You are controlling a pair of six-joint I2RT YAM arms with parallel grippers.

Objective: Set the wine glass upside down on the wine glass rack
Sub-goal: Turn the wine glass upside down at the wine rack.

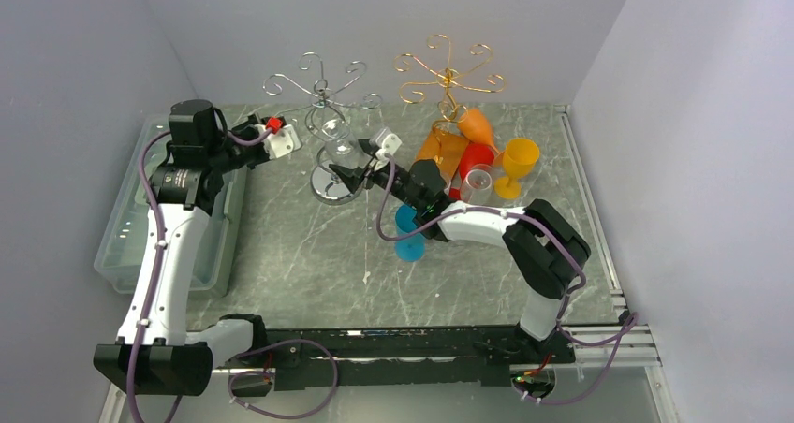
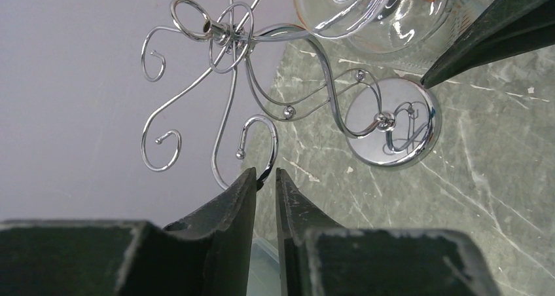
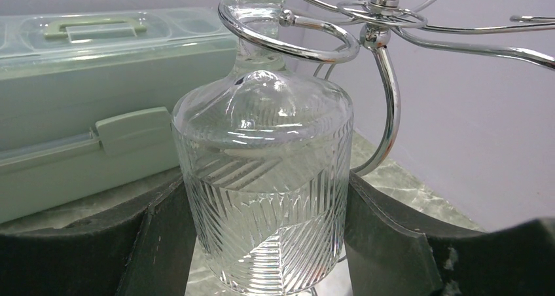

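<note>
Your right fingers [image 3: 393, 243] clasp the bowl of the clear wine glass [image 3: 262, 178], which hangs foot-up, its stem inside a ring [image 3: 291, 47] of the chrome wine glass rack [image 3: 391, 99] — probably so it settles without swinging. Your left fingers [image 2: 229, 211] stand a slit apart at a rack curl [image 2: 258, 121], likely steadying it; whether they pinch it cannot be told.

Chrome wine glass rack [image 2: 229, 31], seen over my left gripper [image 2: 267, 178].
Round base [image 2: 393, 122] on marbled table [image 2: 497, 178]; one curl at my nearly closed jaws (held or not, unclear); clear wine glass [image 2: 353, 8] at top edge, right arm's dark finger [image 2: 497, 34] beside it.
</note>
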